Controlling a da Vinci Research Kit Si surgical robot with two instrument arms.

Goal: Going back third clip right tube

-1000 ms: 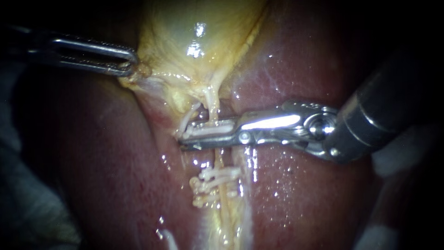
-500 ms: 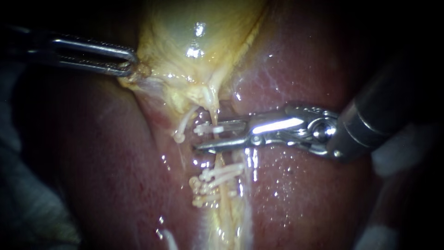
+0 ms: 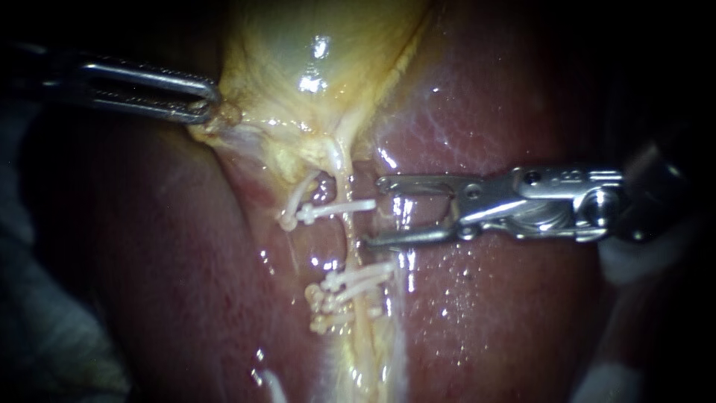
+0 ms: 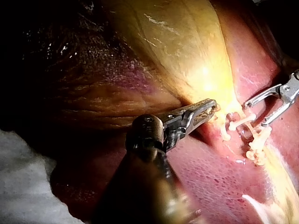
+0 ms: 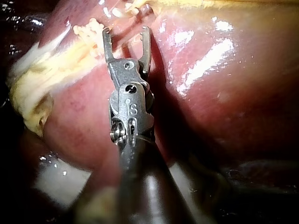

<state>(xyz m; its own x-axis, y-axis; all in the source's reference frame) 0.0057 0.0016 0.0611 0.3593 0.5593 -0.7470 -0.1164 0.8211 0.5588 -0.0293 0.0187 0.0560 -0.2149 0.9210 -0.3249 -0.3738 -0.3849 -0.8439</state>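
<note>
The pale yellow gallbladder [image 3: 298,67] narrows into a thin tube [image 3: 341,160] running down over the red liver [image 3: 485,313]. A white clip [image 3: 335,210] lies across this tube, and a cluster of white clips [image 3: 347,289] sits lower on it. My right instrument [image 3: 375,213] is just right of the upper clip, jaws open and empty, clear of it. My left instrument [image 3: 211,104] is shut on the gallbladder's edge and holds it out to the left. The left wrist view shows those jaws [image 4: 205,109] on the yellow tissue. In the right wrist view the open jaws [image 5: 126,31] point at the clips [image 5: 86,29].
Another white clip [image 3: 292,203] hangs on a thin strand left of the tube. White gauze [image 3: 45,351] lies at the lower left, with more pale material [image 3: 634,261] under the right shaft. Wet liver surrounds the tube on both sides.
My right instrument's jaws have opened and left the white clip on the tube. The instrument has drawn back to the right. My left instrument has kept its hold.
</note>
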